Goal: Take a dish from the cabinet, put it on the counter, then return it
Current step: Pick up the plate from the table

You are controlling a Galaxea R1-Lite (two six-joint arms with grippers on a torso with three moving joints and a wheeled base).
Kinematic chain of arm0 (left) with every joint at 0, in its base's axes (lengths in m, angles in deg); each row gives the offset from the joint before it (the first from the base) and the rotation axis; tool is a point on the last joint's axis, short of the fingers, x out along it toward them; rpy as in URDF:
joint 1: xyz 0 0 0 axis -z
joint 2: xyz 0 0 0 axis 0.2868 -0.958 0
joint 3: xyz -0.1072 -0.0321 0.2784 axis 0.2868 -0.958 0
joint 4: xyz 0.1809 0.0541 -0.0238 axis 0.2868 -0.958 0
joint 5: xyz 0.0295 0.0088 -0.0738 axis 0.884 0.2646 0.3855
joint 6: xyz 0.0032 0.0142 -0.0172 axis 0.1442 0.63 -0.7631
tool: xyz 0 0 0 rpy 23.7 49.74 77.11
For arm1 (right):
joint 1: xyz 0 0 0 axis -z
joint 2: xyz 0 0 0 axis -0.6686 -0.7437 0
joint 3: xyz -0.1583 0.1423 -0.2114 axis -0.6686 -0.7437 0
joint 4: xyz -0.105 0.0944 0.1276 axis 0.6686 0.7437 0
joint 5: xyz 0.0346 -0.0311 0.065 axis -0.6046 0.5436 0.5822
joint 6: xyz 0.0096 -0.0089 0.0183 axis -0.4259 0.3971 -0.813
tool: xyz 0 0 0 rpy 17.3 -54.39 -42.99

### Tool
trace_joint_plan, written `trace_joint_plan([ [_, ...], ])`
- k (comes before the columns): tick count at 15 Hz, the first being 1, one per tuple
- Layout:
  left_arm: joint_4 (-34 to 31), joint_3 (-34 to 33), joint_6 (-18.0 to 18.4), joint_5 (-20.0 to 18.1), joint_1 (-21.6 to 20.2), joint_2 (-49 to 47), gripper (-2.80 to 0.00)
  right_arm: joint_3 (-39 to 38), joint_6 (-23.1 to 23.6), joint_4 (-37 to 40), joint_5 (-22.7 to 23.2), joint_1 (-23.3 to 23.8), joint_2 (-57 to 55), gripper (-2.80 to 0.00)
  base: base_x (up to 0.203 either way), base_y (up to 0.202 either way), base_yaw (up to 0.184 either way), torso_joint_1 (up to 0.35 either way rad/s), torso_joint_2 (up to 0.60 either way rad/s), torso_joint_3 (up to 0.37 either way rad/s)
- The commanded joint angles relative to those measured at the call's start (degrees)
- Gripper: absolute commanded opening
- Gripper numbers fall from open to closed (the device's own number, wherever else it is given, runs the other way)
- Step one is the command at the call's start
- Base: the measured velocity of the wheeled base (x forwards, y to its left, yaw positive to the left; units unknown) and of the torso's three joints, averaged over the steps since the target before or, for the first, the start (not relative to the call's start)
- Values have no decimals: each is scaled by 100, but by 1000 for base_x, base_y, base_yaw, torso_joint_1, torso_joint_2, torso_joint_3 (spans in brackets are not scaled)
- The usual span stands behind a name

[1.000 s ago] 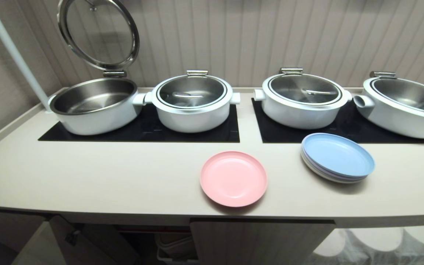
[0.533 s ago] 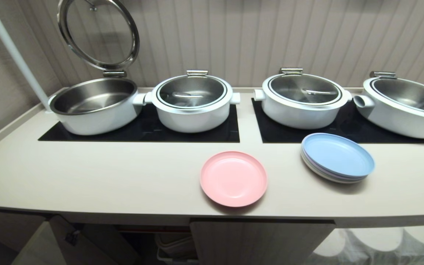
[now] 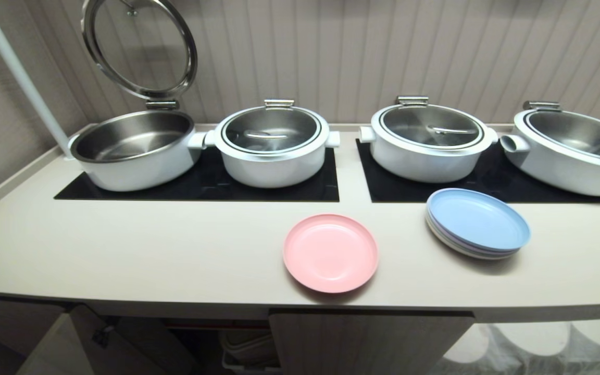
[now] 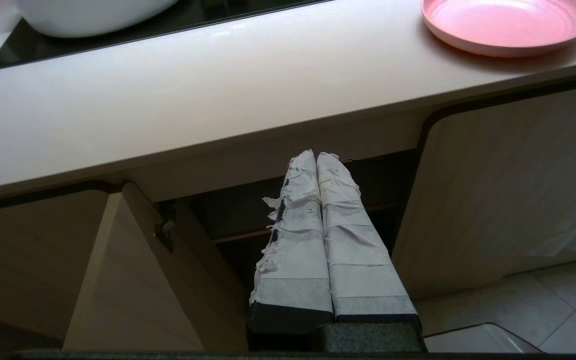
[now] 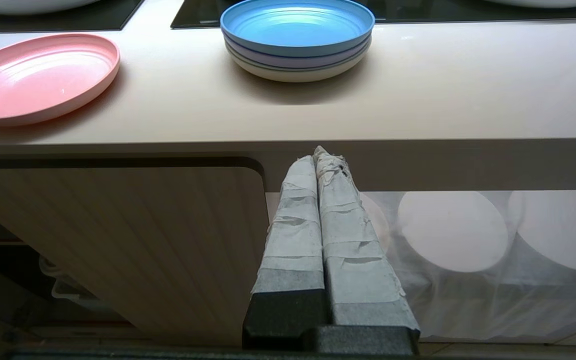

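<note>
Pink dish [image 3: 330, 252] lying flat on the cream counter [image 3: 149, 245], close to its rounded front edge, just past 6 o'clock in the head view. Stack of pale blue plates [image 3: 478, 223] at 3 o'clock of the dish, near but apart, partly overlapping the front edge of the right-hand black cooktop panel [image 3: 492, 177]. Four white pots in a row along the fluted back wall: far-left pot [image 3: 133, 148] at 10 o'clock of the dish, its glass lid [image 3: 139, 47] hinged upright; the other three closed under glass lids. Below the counter, the cabinet [image 3: 367, 341] at 6 o'clock of the dish, one plain door [image 4: 133, 280] swung out at 8 o'clock, dark interior showing a red shelf edge.

Left gripper [image 4: 316, 156] below counter level, tape-wrapped fingers [image 4: 293, 250] pressed together on nothing, aimed at the open cabinet gap, the dish at its 1 o'clock in the left wrist view. Right gripper [image 5: 320, 152] likewise low in front of the cabinet, wrapped fingers [image 5: 348, 240] together and empty, tips against the counter's front face in the right wrist view, the dish at 10 o'clock and the blue stack at 12. Neither arm visible from the head camera.
</note>
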Motion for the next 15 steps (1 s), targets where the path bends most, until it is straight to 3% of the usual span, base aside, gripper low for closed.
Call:
trace_joint_plan([
  [1,-14,52,0,-6,-2,0,-280,0,-1,-2,1,-2,0,-280,0,0,0,0,0,0],
  [6,-91,100,0,-15,-2,0,-280,0,-1,-2,1,-2,0,-280,0,0,0,0,0,0],
  [10,-746,394,1,-30,-2,-37,-280,0,-1,-2,1,-2,0,-280,0,0,0,0,0,0],
  [15,-531,868,-258,-10,49,-1871,-280,0,-1,-2,1,-2,0,-280,0,0,0,0,0,0],
])
